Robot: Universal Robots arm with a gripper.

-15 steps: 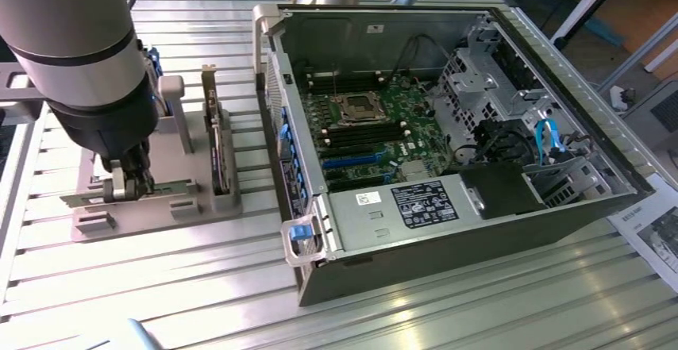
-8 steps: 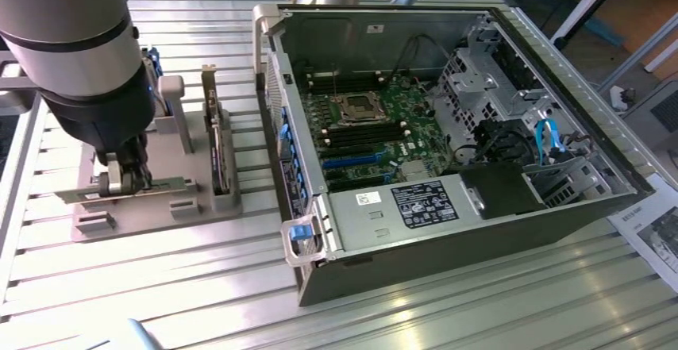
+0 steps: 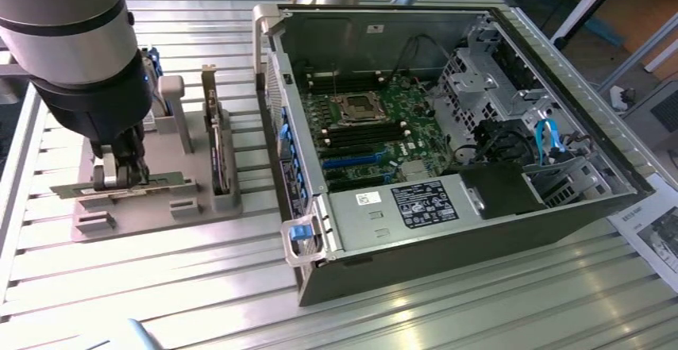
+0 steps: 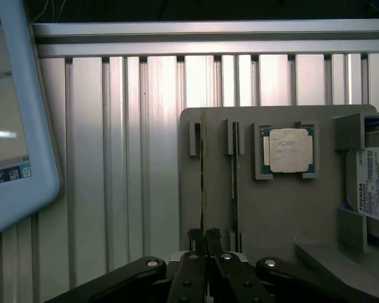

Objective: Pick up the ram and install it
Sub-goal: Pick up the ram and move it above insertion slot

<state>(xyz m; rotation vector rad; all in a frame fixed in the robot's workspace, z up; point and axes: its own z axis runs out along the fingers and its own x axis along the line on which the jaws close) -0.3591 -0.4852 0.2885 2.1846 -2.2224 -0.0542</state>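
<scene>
Wrist view: jaws tight on ram [image 4: 203, 177] edge, twin stick [image 4: 234, 183] beside.

On the slatted metal table [image 3: 159, 286], a grey holder [image 3: 148, 223] sits at nine o'clock from the open computer case [image 3: 445, 255]. The arm's gripper [image 3: 117, 182] stands over the holder, pinching the ram [image 3: 164, 182], which lies level. At three o'clock from the gripper a card [image 3: 219, 155] stands on edge. A green main board [image 3: 371, 132] lies inside the case.
</scene>
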